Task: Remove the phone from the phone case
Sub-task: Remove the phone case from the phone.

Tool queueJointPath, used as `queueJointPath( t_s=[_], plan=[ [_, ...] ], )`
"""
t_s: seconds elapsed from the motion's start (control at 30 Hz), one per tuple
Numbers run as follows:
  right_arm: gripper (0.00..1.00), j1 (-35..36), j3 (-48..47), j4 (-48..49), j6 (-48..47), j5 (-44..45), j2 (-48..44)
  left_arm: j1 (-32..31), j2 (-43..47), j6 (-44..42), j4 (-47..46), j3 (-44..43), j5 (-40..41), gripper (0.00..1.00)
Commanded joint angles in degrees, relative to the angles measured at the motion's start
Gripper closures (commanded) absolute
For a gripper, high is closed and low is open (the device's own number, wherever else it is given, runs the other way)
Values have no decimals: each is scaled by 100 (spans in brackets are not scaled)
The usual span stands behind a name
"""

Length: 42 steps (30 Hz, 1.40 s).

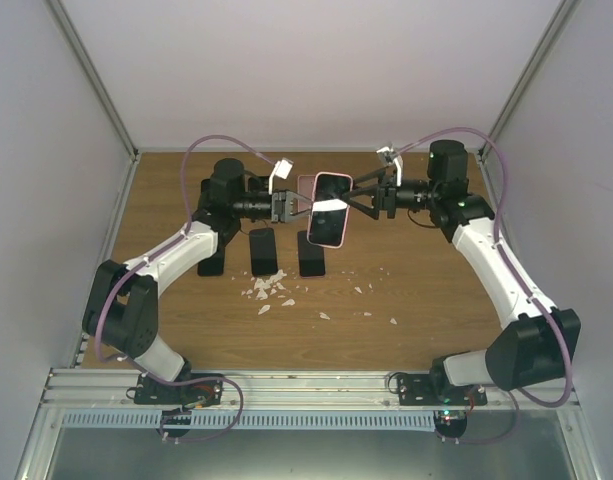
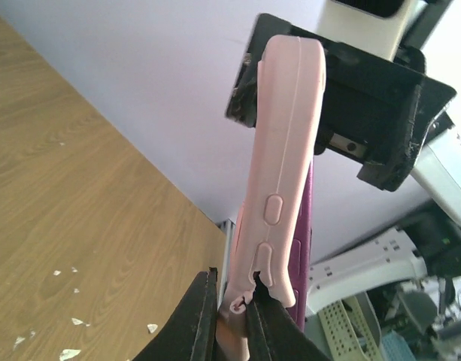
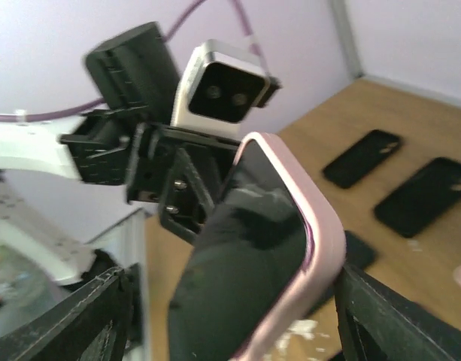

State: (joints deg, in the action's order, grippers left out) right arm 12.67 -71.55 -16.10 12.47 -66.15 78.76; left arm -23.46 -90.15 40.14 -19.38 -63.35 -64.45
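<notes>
The left gripper [image 1: 298, 208] is clenched on one edge of a pink phone case [image 2: 284, 150], which hangs in the air above the wooden counter [image 1: 416, 290] with the one dark-screened phone [image 3: 238, 278] seated inside it. To its right, the right gripper [image 1: 350, 198] is released, its jaws spread wide, one to each side of the case. On the counter below lie three black phones [image 1: 211, 265] [image 1: 263, 250] [image 1: 311, 254] in a row, with white scraps [image 1: 269, 290] scattered just in front of them.
</notes>
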Motion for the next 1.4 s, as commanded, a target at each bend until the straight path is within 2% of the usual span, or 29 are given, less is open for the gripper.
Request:
queueJointPath(
  t_s=[0.0,0.23,0.37,0.53,0.93,1.37],
  plan=[
    [26,-44,-226,-661,-996,1469,-217,195,112,515,-346,78,527,100],
    [14,352,-195,-869,-1580,2537,-422,365,43,1535,497,99,1677,100],
    [14,793,-56,-921,-2007,3376,-468,427,-23,2223,764,132,1969,100],
    [14,1313,131,-846,-2610,4224,-529,488,-77,2561,708,247,1928,100],
    [18,2484,396,-361,-3454,5650,-264,523,-195,3028,537,383,1874,100],
    [20,3112,475,32,-4045,6592,140,532,-183,3188,465,482,1849,100]
  ],
)
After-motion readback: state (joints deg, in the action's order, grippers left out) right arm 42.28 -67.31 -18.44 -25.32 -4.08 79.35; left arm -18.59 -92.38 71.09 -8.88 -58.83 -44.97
